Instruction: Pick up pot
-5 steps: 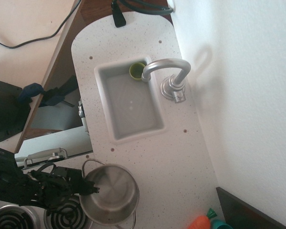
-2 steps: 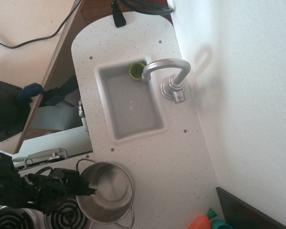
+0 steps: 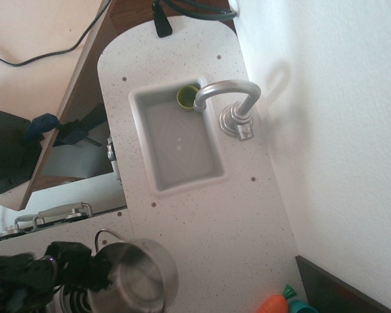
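Pot: small shiny steel, at 7 o'clock of the frame, tilted, partly over the stove coil, at the lower edge of the speckled surface.
Handling: rigid and thin-walled, probably light; polished sides look slippery, so a rim pinch seems safer than squeezing the body. Wire loop handle at the pot's 11 o'clock is thin and may swing.
Gripper: black, blurred, at the pot's 9 o'clock, right against the rim.
Jaws: appear clamped on the pot's near wall, one finger inside; blur hides the exact gap.
Sink: 12 o'clock of the pot, well apart; green cup in its far corner under the faucet.
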Robot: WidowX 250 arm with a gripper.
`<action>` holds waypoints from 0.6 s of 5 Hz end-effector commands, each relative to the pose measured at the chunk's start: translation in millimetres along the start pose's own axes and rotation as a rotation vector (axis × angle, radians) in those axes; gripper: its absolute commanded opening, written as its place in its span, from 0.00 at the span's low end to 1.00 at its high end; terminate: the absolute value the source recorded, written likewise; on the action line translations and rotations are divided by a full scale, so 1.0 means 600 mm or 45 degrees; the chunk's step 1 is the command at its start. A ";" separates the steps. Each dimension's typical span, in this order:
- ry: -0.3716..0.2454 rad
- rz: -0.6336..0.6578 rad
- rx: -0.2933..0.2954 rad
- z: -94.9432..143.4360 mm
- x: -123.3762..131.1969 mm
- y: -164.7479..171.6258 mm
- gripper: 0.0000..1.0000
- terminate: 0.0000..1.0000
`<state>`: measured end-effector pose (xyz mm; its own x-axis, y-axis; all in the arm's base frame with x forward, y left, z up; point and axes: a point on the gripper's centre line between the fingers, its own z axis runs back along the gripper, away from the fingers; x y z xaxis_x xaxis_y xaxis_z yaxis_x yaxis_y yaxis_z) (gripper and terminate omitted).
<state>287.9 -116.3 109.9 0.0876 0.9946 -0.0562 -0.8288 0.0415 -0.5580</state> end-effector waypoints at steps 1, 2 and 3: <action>0.010 -0.011 -0.111 0.034 -0.006 -0.030 0.00 0.00; 0.005 -0.003 -0.104 0.031 -0.003 -0.027 0.00 0.00; -0.002 0.010 -0.105 0.033 0.001 -0.028 0.00 1.00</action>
